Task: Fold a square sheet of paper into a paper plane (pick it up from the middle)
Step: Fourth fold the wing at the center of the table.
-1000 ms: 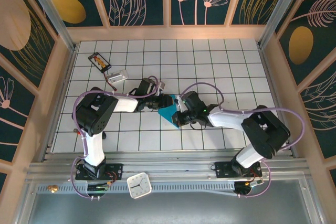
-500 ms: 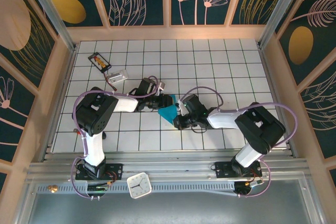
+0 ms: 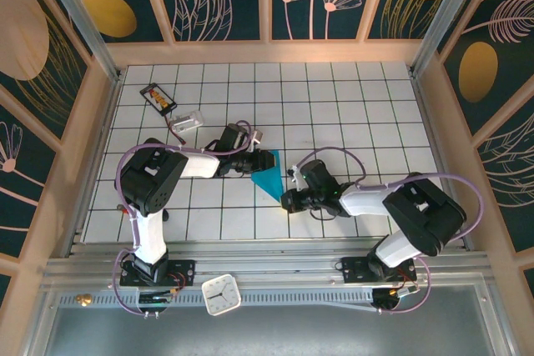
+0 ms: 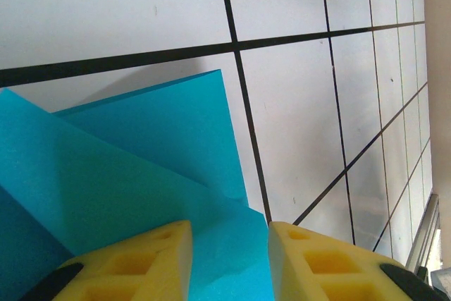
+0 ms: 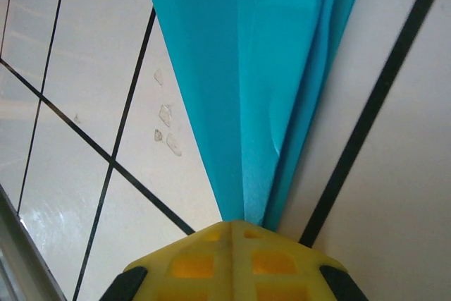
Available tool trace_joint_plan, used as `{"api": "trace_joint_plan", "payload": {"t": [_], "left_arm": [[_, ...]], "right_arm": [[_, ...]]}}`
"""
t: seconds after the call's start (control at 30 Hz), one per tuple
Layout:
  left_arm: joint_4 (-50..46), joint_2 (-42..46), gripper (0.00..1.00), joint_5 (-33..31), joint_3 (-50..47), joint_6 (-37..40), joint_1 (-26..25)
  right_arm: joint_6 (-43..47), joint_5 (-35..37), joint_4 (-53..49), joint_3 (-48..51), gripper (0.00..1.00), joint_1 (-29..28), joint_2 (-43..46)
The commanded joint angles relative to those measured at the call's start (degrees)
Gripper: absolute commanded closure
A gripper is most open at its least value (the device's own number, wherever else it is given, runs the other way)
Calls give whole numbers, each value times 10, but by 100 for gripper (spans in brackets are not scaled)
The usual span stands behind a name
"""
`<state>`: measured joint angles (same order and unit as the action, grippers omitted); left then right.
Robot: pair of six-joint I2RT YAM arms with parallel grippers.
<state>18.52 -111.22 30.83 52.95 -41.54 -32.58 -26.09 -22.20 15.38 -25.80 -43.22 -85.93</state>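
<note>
Item 1, your left gripper (image 4: 229,236): fingers part-open, set astride the wide end of the paper plane (image 3: 269,176), which lies folded on the tiled table (image 3: 350,106), centre. Item 2, your right gripper (image 5: 236,234): closed tight at the plane's point; whether it pinches the paper, cannot tell.

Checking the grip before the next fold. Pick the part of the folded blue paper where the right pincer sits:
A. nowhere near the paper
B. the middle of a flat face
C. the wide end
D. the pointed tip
D: in the right wrist view the blue paper narrows to a point that ends right at the closed right pincer.
</note>
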Motion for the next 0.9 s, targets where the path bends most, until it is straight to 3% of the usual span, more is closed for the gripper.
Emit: {"api": "trace_joint_plan", "payload": {"t": [0.0,0.3,0.67,0.87], "left_arm": [[-66,-37,65,-58,-8,22,5],[-66,-38,65,-57,-9,20,5],[-61,-36,65,-54,-12,18,5],[-62,-35,65,-53,-8,18,5]], "right_arm": [[-21,-16,-86,38,100,-5,9],[-36,-43,-57,-29,100,22,70],[-23,-47,-17,-76,100,38,-34],[-16,-47,-11,-48,100,44,-58]]}}
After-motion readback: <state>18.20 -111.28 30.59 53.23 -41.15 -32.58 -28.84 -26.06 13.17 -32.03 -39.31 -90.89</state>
